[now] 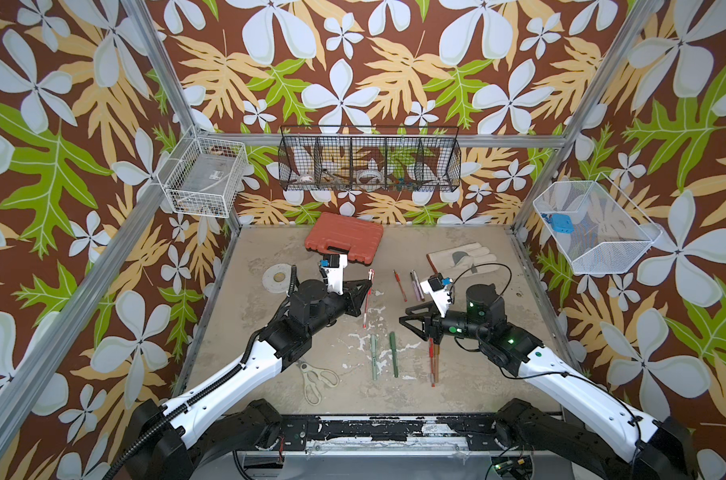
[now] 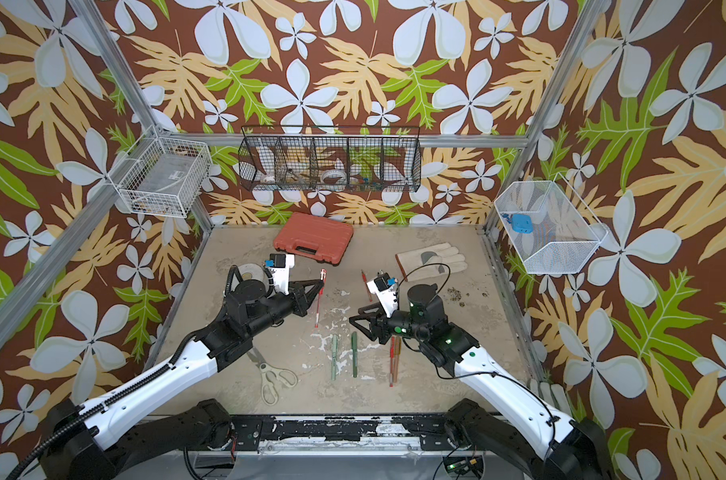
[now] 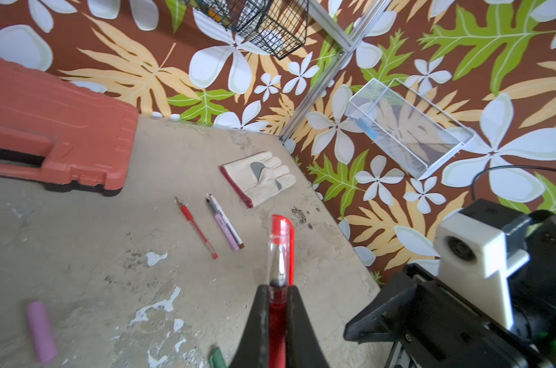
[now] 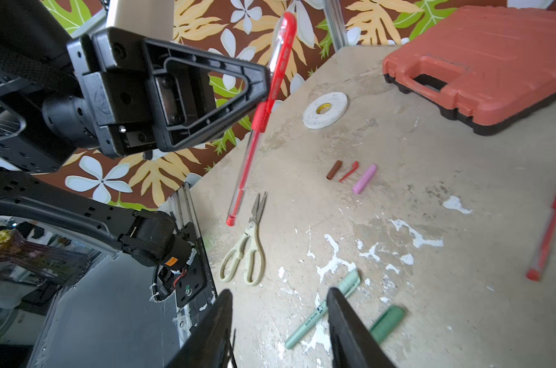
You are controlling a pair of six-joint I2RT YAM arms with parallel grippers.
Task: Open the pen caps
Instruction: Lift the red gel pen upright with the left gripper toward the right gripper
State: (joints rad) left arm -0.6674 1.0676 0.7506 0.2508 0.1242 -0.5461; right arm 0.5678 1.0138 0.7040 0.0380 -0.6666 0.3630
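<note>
Red is the colour in play: the left gripper (image 4: 266, 85) is pinched tight on the red pen (image 4: 254, 140), holding it clear of the table (image 1: 457, 395), its cap (image 4: 283, 44) pointing up. The right gripper (image 4: 278, 309) hangs opposite, jaws spread with nothing between them, above the green pens.

To do this step well, we judge that the right jaws should come square across the cap, far enough up it that the two grippers do not knock together. They should close on the cap's body rather than its clip, then pull straight along the barrel (a sideways tug could twist the pen out of the left pinch). The left pinch sits right at the cap's mouth, and we cannot tell whether it nips the rim.

We count eight pens:
- One is held.
- Three lie uncapped near the glove (image 1: 457, 257): the bare red pen (image 3: 196, 227), the pink pen (image 3: 225, 232) and the white pen (image 3: 222, 212).
- The pale green pen (image 1: 374, 357) and the dark green pen (image 1: 393, 355) are both capped.
- A pair of pens (image 1: 434, 368) is partly hidden under the right gripper.

Three loose caps lie together: the brown cap (image 4: 334, 169), the red cap (image 4: 350, 170) and the pink cap (image 4: 365, 178). There is one each of scissors (image 1: 317, 380), tape roll (image 1: 277, 278), glove and red case (image 1: 344, 239).
</note>
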